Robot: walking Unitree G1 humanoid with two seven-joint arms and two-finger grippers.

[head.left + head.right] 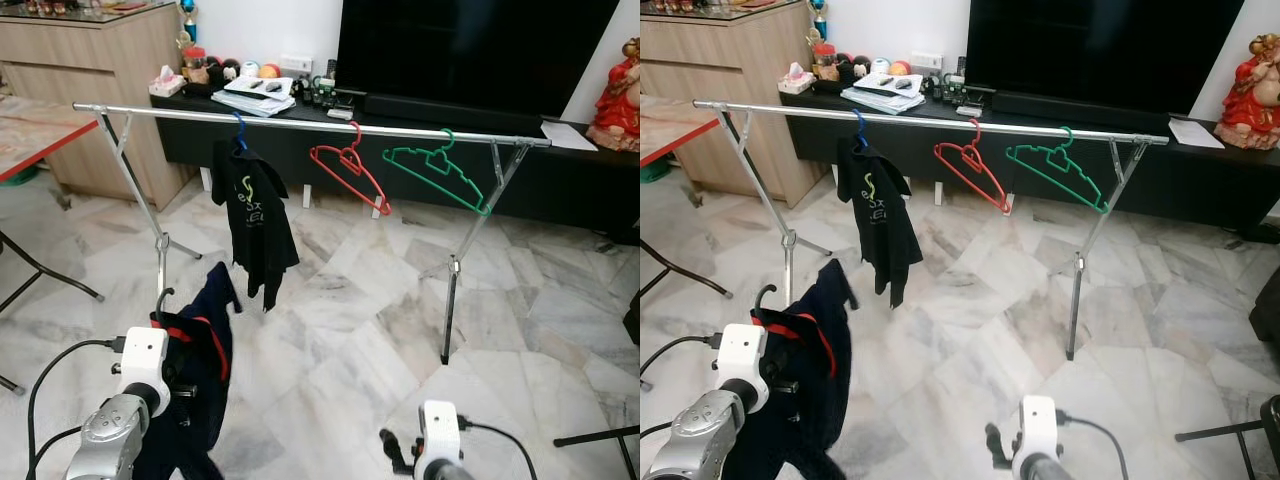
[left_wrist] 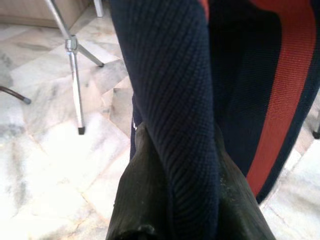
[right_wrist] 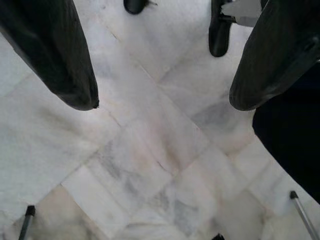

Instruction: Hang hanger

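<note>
A silver clothes rail (image 1: 300, 122) stands before me. On it hang a black T-shirt (image 1: 255, 215) on a blue hanger, an empty red hanger (image 1: 350, 170) and an empty green hanger (image 1: 440, 172). Low on my left, a navy garment with red trim (image 1: 200, 370) hangs on a hanger whose black hook (image 1: 160, 298) points up. My left gripper (image 2: 192, 150) is shut on that garment's hanger, with cloth pinched between its fingers (image 2: 145, 195). It sits below the rail's left end. My right gripper (image 3: 165, 100) is open over bare floor, low on my right.
A long black TV cabinet (image 1: 420, 140) with a large TV (image 1: 470, 50) runs behind the rail. At the left are a wooden cabinet (image 1: 90, 90) and a red-edged table (image 1: 30, 135) with black legs. A red figurine (image 1: 618, 95) stands at far right. The floor is marble.
</note>
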